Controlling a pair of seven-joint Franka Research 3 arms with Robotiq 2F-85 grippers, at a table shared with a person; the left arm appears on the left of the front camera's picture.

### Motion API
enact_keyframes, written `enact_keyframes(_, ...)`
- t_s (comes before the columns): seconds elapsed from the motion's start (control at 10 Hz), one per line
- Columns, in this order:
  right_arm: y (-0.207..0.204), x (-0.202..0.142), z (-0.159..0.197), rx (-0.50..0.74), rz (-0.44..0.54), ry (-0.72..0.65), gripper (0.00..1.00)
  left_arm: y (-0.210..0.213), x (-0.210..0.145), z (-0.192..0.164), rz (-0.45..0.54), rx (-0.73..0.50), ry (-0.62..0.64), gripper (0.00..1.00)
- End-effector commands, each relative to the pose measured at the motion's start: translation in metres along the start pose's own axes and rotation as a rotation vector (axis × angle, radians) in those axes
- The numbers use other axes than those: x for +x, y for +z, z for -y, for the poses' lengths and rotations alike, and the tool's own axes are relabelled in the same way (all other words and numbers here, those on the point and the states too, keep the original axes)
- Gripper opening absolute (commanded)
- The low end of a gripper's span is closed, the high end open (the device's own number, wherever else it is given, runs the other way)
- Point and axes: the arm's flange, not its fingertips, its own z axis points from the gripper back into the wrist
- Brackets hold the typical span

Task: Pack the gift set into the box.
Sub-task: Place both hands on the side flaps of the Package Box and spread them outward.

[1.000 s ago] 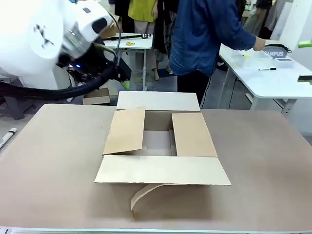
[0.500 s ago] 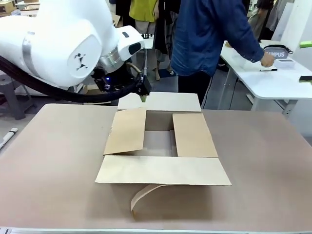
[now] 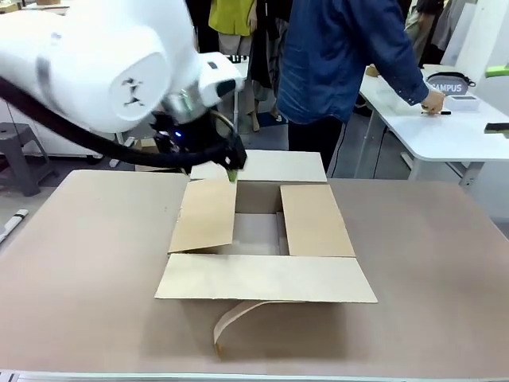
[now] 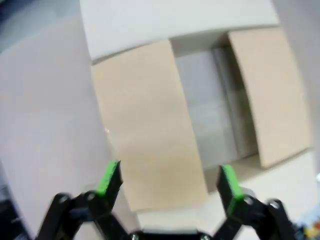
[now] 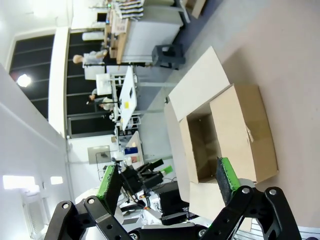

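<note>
Gift set (image 3: 256,233): not seen; the pale grey patch in the box (image 3: 264,277) is seemingly its bare floor; too blurred to be sure. Side flaps are folded in, near and far flaps lie flat, so closing remains, I judge. Left tool (image 3: 232,172) is released and empty at the far-left corner, swung in from the left since the earlier frame. Right tool (image 5: 167,181) is spread and empty.

The box (image 4: 145,125) is blurred in the left wrist view, its interior indistinct. In the front view the left gripper (image 3: 232,175) is largely masked by its own wrist (image 3: 191,119), and the person (image 3: 334,64) is cropped by the top edge.
</note>
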Motion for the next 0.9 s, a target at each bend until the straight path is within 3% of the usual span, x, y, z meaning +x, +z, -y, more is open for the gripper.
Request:
enact_keyframes(0.0, -0.003, -0.001, 0.0, 0.02, 0.003, 0.002, 1.0, -0.015, 0.035, 0.037, -0.119, 0.08, -0.017, 1.0)
enact_keyframes(0.4, -0.003, -0.001, 0.0, 0.02, 0.003, 0.002, 1.0, -0.067, 0.061, 0.078, -0.234, 0.312, 0.042, 1.0)
enact_keyframes(0.8, -0.003, -0.001, 0.0, 0.02, 0.003, 0.002, 1.0, -0.109, 0.066, 0.094, -0.246, 0.548, 0.132, 1.0)
